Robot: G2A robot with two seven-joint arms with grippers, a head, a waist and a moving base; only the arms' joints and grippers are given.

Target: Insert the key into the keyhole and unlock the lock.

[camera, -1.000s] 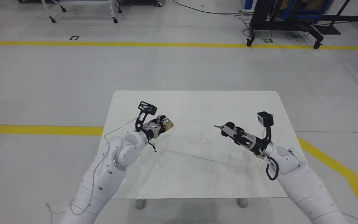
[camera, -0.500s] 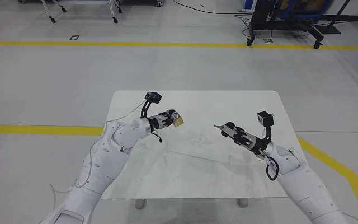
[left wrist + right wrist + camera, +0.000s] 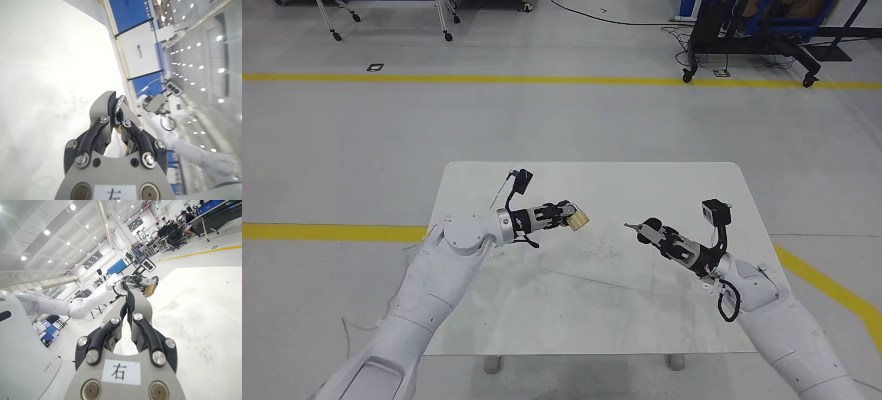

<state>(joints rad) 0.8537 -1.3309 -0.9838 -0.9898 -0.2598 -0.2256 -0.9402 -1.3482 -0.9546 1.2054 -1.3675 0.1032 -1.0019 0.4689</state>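
Note:
A brass padlock (image 3: 580, 220) hangs in the air over the left middle of the white table (image 3: 642, 300), its body toward the right arm. My left gripper (image 3: 568, 216) is shut on it. In the left wrist view, that left gripper (image 3: 118, 108) pinches the silver shackle (image 3: 119, 102). My right gripper (image 3: 644, 229) hovers over the table's right half, shut on a small key (image 3: 629, 227) whose tip points at the padlock. A gap of table separates key and lock. From the right wrist, the right gripper (image 3: 130, 295) faces the padlock (image 3: 150, 289); its pads hide the key.
Faint scuff marks (image 3: 604, 250) dot the table's middle, below the gap between the grippers. The table's near edge (image 3: 582, 352) and right edge (image 3: 762, 250) border open floor. Carts and benches stand far off across the yellow floor line.
My left arm has stretched toward the table's middle, carrying the padlock to the right and closer to the key. The right arm and key have stayed put.

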